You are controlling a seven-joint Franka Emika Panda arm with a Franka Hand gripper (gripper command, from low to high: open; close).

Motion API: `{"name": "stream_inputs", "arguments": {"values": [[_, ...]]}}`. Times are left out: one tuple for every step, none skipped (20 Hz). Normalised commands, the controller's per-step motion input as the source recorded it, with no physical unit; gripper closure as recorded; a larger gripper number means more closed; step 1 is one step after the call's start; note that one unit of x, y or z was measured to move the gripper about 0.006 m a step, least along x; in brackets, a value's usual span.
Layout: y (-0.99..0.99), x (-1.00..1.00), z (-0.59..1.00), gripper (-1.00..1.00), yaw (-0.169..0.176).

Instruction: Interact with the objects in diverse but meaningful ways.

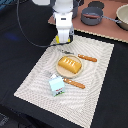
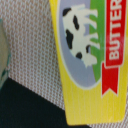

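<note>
A pale woven placemat point(image 1: 92, 82) covers most of the dark table, and the white arm reaches down over its far edge, its gripper point(image 1: 64, 39) low above the mat. Behind it, on a brown board, stand grey pots point(image 1: 92, 16). At the mat's centre an orange ridged bread loaf point(image 1: 69, 64) lies on a small plate, with an orange-handled utensil point(image 1: 87, 58) just beyond and another point(image 1: 75, 83) just nearer; a light-blue carton point(image 1: 56, 86) stands near the mat's near edge. The yellow butter packet point(image 2: 97, 65) fills the wrist view, lying flat on the weave, cow picture and red banner legible; in the exterior view the arm partly hides it. The step appears to be a descent onto this packet; next would be lowering squarely and closing across its narrow sides. Whether the fingers are spread or closed cannot be told from either view.
</note>
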Motion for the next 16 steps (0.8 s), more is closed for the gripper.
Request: {"name": "stream_inputs", "arguments": {"values": [[0.00,0.00,-0.23,1.00,0.052],[0.00,0.00,-0.23,1.00,0.052],[0.00,-0.01,-0.23,1.00,0.051],[0.00,-0.01,-0.22,1.00,0.050],[0.00,0.00,-0.23,1.00,0.050],[0.00,-0.01,-0.21,1.00,0.051],[0.00,-0.03,-0.20,1.00,0.051],[-0.02,-0.07,-0.08,1.00,0.059],[-0.03,-0.18,0.00,1.00,0.061],[-0.04,-0.43,0.34,1.00,0.075],[0.00,-0.62,0.74,1.00,0.046],[0.00,-0.77,0.95,1.00,0.016],[0.00,-0.85,1.00,1.00,0.000],[-0.07,-0.84,1.00,1.00,0.000],[-0.12,-0.82,1.00,1.00,0.000],[-0.22,-0.85,1.00,1.00,0.000]]}}
